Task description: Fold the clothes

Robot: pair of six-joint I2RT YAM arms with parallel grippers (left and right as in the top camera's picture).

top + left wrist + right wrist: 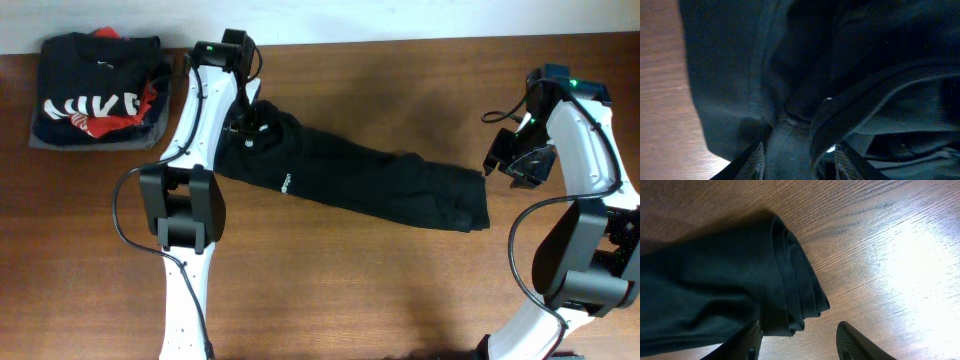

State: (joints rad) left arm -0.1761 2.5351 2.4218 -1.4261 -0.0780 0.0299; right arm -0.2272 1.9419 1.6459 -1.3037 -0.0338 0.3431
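The plain black garment (370,185) lies bunched in a long diagonal band from upper left to right of centre, its tiny white logo (285,183) facing up. My left gripper (250,130) sits low on the garment's upper left end. In the left wrist view its fingers (800,162) are spread, with a ridge of black fabric (790,145) between them and a pale label (831,148) beside it. My right gripper (515,165) is open just off the garment's right end. In the right wrist view the folded end (790,290) lies below the left finger of my open jaws (800,342).
A folded black top with white letters and red print (95,95) lies in a grey see-through bin at the table's back left corner. Bare wooden table (380,290) shows in front of the garment. The table's far edge (400,40) meets a white wall.
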